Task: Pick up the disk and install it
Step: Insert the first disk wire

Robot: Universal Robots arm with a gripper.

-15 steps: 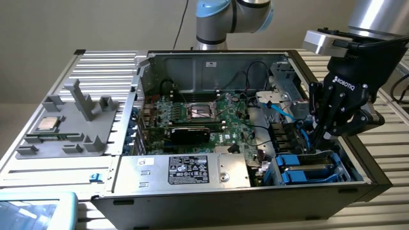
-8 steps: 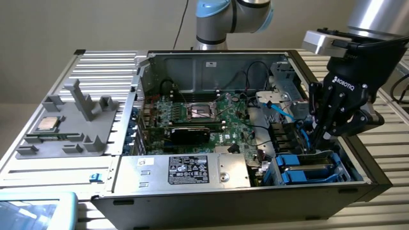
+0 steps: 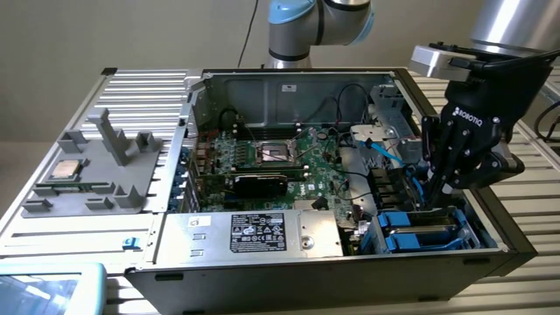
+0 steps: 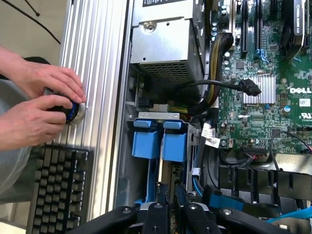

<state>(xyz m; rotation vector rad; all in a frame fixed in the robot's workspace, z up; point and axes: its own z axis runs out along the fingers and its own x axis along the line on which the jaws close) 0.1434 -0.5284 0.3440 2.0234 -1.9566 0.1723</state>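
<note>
Exterior view.
A: Disk location?
B: Disk [image 3: 421, 230] is seen on edge in the drive bay [image 3: 385, 239], at the near corner of the computer case [image 3: 306, 279] on the exterior view's right. Gripper [image 3: 431, 200] is set right above it, pointed steeply down into the bay. Arm is angled in over the case's wall, wrist tipped down.
A: Tool state?
B: Narrow. Grip can't be read from here.

Wrist view.
A: Relation confirmed?
B: Yes. Disk is found straight ahead of the fingers [image 4: 157, 214], its long axis in line with them and run away into the bay, blue rails side by side. Fingers are drawn close and judged pinched on the disk's near edge. A person's hands [image 4: 39, 117] are placed on a knob [image 4: 74, 112] by a keyboard [image 4: 58, 185], outside the case.
</note>
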